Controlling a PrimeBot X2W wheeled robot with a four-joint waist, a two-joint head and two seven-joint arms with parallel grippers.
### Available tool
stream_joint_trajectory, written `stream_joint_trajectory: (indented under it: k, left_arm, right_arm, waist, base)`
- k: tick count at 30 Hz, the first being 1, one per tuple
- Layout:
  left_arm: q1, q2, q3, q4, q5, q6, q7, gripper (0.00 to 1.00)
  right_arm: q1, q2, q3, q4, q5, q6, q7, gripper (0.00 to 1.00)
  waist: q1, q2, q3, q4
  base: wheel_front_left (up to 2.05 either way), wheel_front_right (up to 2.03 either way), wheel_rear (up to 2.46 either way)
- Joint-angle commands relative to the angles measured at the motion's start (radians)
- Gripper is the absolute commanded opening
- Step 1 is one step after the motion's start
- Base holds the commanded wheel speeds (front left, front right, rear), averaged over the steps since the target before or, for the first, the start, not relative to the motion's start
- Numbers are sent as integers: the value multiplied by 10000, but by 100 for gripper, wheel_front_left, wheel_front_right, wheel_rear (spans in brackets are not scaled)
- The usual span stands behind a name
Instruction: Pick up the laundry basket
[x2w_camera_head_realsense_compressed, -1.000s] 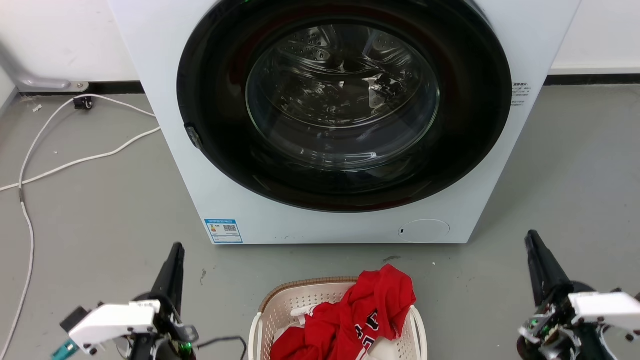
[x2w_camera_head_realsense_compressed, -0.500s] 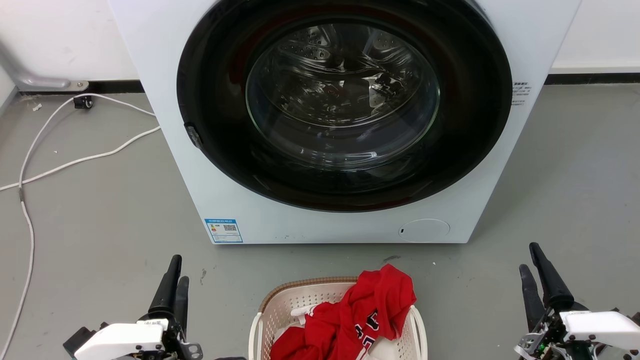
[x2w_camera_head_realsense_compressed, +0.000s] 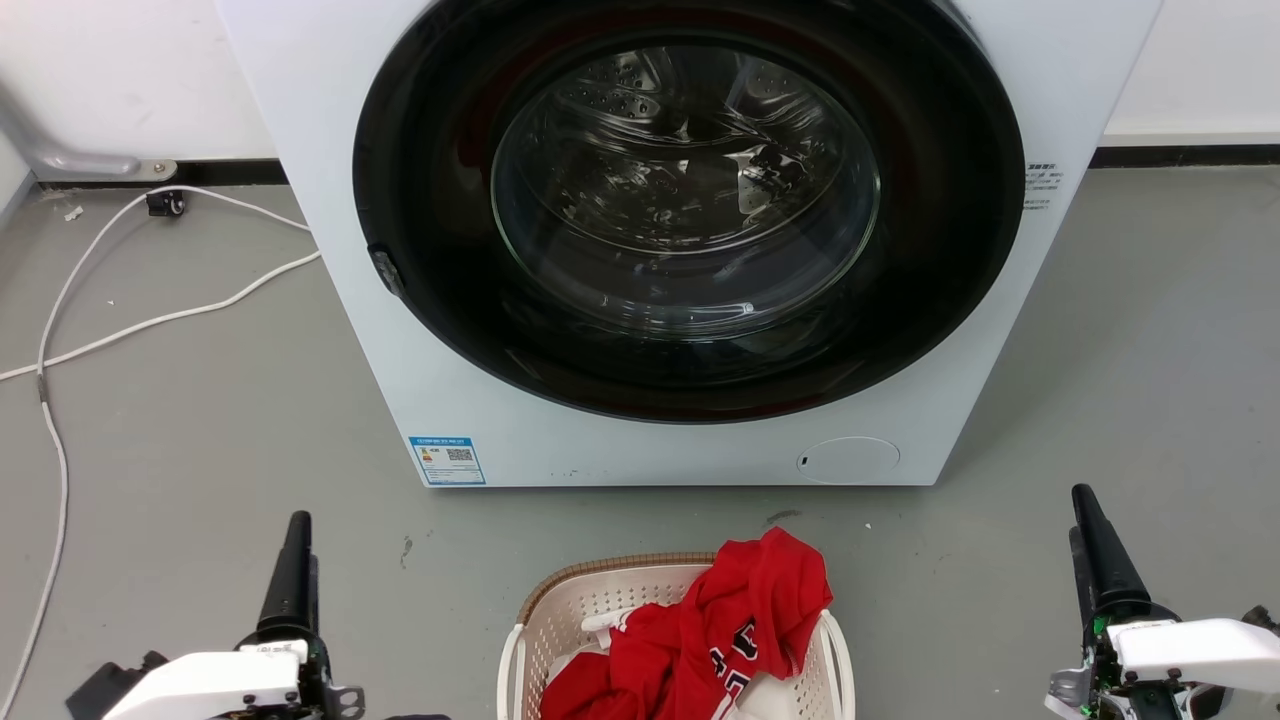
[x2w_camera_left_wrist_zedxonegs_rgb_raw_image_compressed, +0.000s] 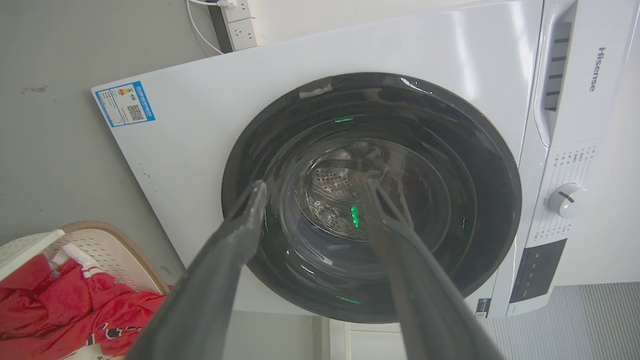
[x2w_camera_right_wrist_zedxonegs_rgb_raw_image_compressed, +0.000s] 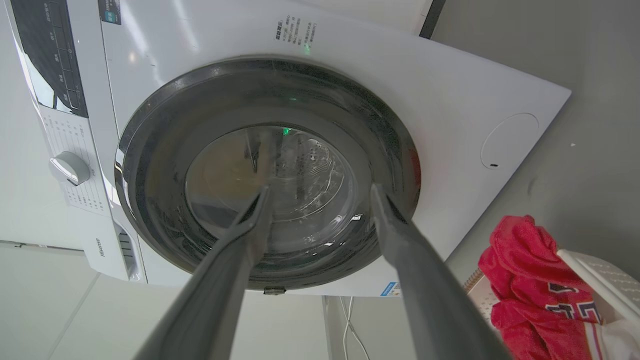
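The laundry basket, cream perforated plastic with a brown rim and white loop handles, sits on the floor at the bottom centre of the head view. A red garment is heaped in it and spills over the far rim. My left gripper stands to the basket's left and my right gripper to its right, both apart from it and pointing at the washer. Each wrist view shows its own fingers spread with nothing between them: left gripper, right gripper. The basket edges into the left wrist view, and the basket into the right one.
A white front-loading washer with a shut round glass door stands right behind the basket. White cables trail over the grey floor at the left. Bare floor lies on both sides of the basket.
My left gripper has dropped lower and shifted left, away from the basket. My right gripper has sunk a little and edged right. The basket and garment have not moved.
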Motion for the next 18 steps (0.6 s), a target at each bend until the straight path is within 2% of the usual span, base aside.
stream_joint_trajectory:
  k: [1, 10, 16, 18]
  left_arm:
    - [-65, 38, 202, -255, 392, -15, -112, 100]
    - [-52, 42, 538, -932, 2116, 183, -442, 100]
    - [100, 45, 222, -1778, 3706, 507, -646, 100]
    - [146, 46, 127, -1867, 3939, 575, -676, 100]
  right_arm:
    - [-123, -25, -32, -253, -567, 15, -114, 100]
    - [-160, -24, -106, -1032, -3309, 16, -446, 100]
    - [-125, -22, -13, -1582, -5307, 16, -648, 100]
    - [-103, -22, 12, -1637, -5625, 16, -685, 100]
  waist:
    - [0, -1, 6, 1]
    - [0, -1, 44, 2]
    - [0, -1, 74, -3]
    - [0, -1, 76, -5]
  base:
    - [0, 0, 0]
    - [0, 0, 0]
    - [0, 0, 0]
    - [0, 0, 0]
